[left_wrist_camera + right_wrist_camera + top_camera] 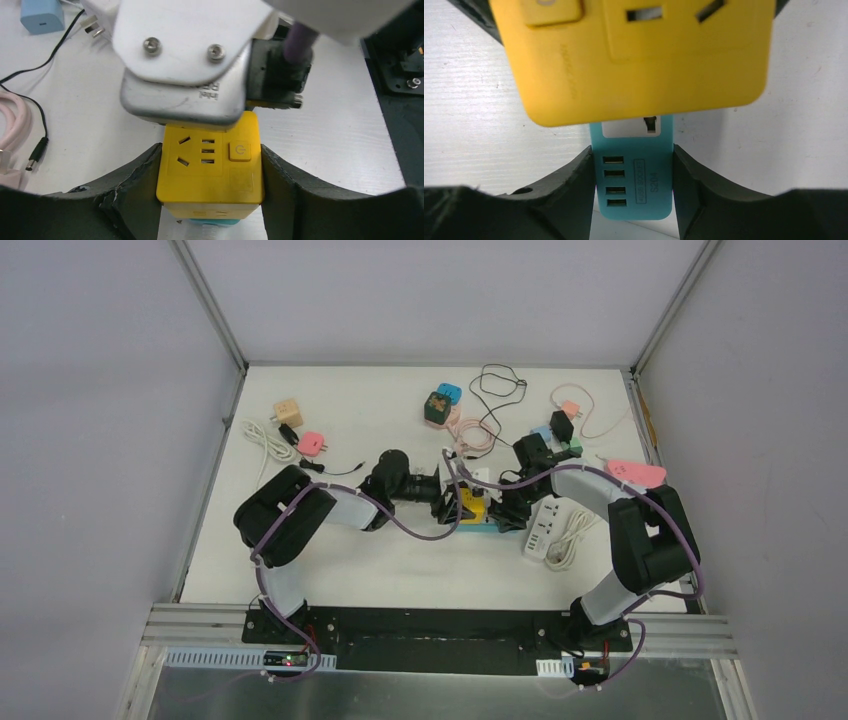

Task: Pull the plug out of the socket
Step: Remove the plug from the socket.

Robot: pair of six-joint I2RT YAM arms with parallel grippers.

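Observation:
A yellow cube plug (210, 170) with outlets and a power button on its face is held in the air above a teal socket block (634, 170) near the table's middle. My left gripper (210, 187) is shut on the yellow plug's two sides. My right gripper (631, 192) is shut on the teal socket, by its row of USB ports. In the top view both grippers meet at the yellow plug (472, 506) from left and right. The plug and socket are apart.
A white power strip (541, 530) with its cord lies just right of the grippers. Behind are pink cables (470, 435), a black cable (497, 385), a green cube (437, 407), a wooden cube (288, 412) and pink adapters (312, 444). A blue charger (42, 15) lies at the back.

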